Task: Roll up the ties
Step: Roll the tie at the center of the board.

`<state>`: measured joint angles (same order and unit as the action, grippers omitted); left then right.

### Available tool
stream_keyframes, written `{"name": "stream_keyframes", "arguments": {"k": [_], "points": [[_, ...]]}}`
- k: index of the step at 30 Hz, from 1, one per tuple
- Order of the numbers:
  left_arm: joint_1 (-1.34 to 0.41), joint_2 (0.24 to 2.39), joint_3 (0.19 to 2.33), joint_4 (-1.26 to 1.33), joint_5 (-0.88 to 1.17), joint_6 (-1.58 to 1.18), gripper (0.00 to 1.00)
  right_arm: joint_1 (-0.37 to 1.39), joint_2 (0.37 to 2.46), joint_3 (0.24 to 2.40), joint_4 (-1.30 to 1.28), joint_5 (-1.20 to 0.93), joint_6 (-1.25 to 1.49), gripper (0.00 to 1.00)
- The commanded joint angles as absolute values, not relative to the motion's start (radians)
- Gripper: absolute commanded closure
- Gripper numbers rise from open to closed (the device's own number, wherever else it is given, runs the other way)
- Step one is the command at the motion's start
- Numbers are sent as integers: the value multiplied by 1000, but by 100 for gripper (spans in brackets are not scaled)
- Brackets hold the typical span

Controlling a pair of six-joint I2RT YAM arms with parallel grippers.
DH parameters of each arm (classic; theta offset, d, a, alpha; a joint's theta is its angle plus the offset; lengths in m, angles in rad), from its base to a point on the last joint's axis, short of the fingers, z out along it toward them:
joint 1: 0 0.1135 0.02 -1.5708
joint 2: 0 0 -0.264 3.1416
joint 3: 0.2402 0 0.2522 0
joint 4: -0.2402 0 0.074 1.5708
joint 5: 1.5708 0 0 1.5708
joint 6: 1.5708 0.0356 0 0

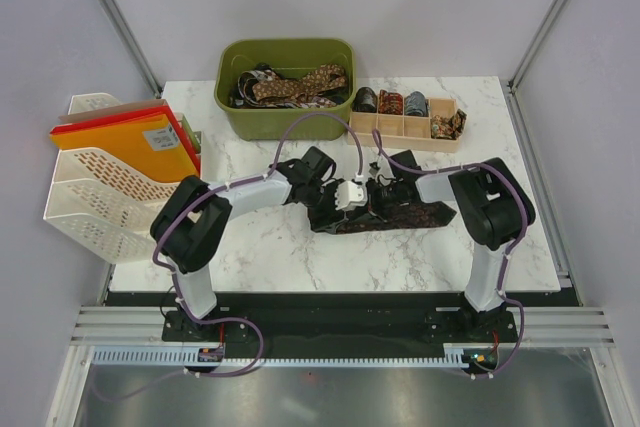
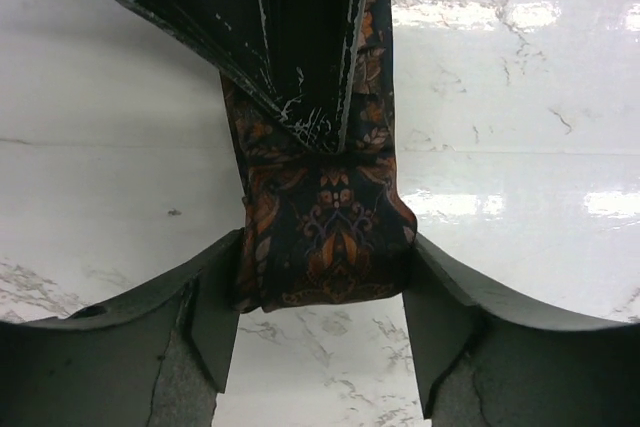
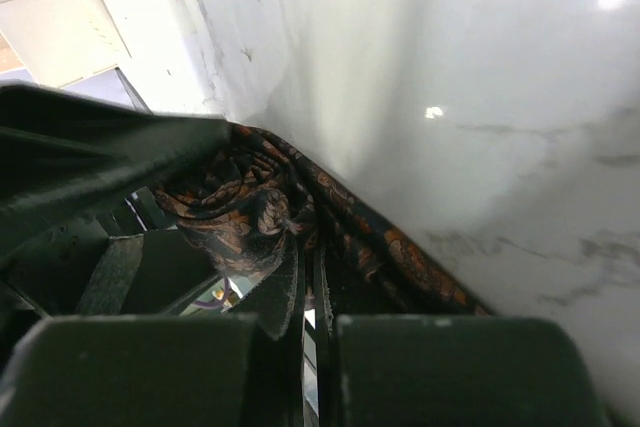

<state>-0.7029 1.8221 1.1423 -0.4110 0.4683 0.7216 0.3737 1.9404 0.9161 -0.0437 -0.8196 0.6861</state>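
Lying mid-way across the marble table (image 1: pixel 300 257), a dark paisley tie (image 1: pixel 400 215) stretches between both arms. The left gripper (image 2: pixel 320 252) has jaws wide around its folded end; whether it squeezes is unclear. The right gripper (image 1: pixel 385 190) pinches the fabric tight.

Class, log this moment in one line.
tie: end folded | left claw: straddles tie end, grip unclear | right claw: shut on tie

From above, the left tool (image 1: pixel 358 199) and right tool (image 1: pixel 380 192) crowd over the dark tie (image 1: pixel 415 215), hiding its left end. Whether the left tool grips its fold or merely flanks it cannot be told. Beyond the fold, the wrist view's edge cuts it off.
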Motion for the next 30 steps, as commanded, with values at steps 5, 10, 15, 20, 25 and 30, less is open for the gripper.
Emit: {"name": "stream_keyframes", "arguments": {"k": [5, 10, 15, 20, 25, 30], "points": [[-713, 1815, 1235, -549, 486, 729, 45, 459, 2012, 880, 38, -672, 778, 100], [-730, 1850, 1301, -580, 495, 701, 47, 480, 2020, 879, 93, -683, 818, 100], [-750, 1940, 1364, -581, 474, 673, 48, 480, 2005, 859, 120, -690, 830, 100], [-772, 1999, 1382, -587, 443, 675, 48, 482, 1994, 850, 150, -710, 848, 98], [-775, 2023, 1359, -624, 431, 698, 50, 480, 1987, 845, 160, -747, 850, 94], [-779, 2037, 1332, -638, 399, 701, 55, 479, 1971, 861, 146, -785, 830, 89]]}}
